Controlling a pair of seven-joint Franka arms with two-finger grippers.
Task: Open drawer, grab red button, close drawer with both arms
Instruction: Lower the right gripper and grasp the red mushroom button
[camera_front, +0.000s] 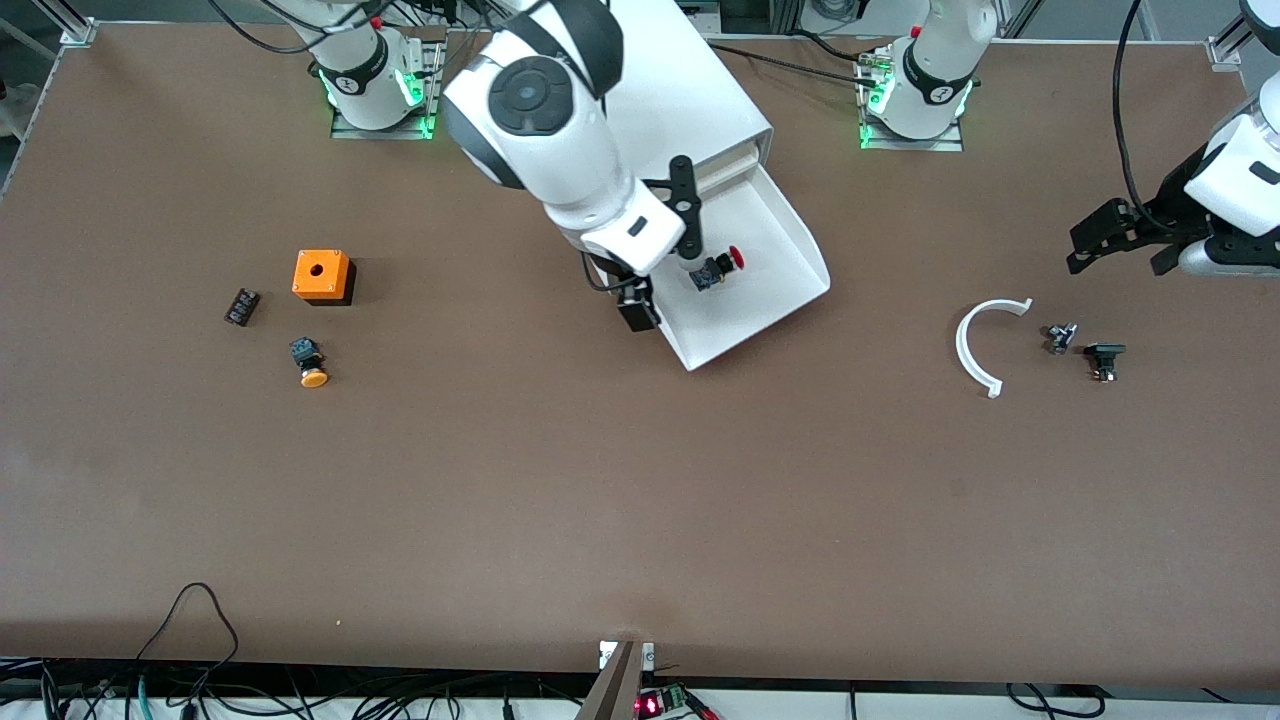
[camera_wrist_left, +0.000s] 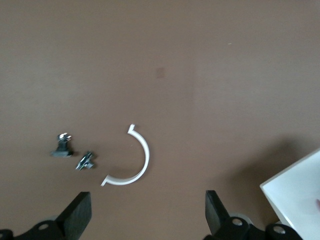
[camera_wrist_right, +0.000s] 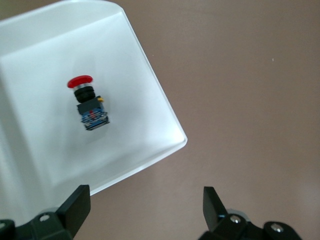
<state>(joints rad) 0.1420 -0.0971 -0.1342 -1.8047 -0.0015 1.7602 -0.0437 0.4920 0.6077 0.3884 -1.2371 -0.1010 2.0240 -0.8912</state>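
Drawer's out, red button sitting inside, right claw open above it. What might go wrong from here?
1. The small red-capped push button lies on its side in the white plastic tray drawer; the open right claw sits over the drawer's left side edge, not over the button, so a straight descent would likely hit the rim.
2. Pinching the round cap might roll it away.
3. The left claw waits open over bare table near a white curved plastic piece, away from the drawer.

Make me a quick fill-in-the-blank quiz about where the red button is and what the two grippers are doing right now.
1. The button with the red cap lies inside the open ____.
2. The right gripper hangs over the drawer's left side edge with its fingers ____.
3. The left gripper waits over the curved ____ plastic piece.

Missing words: drawer; open; white
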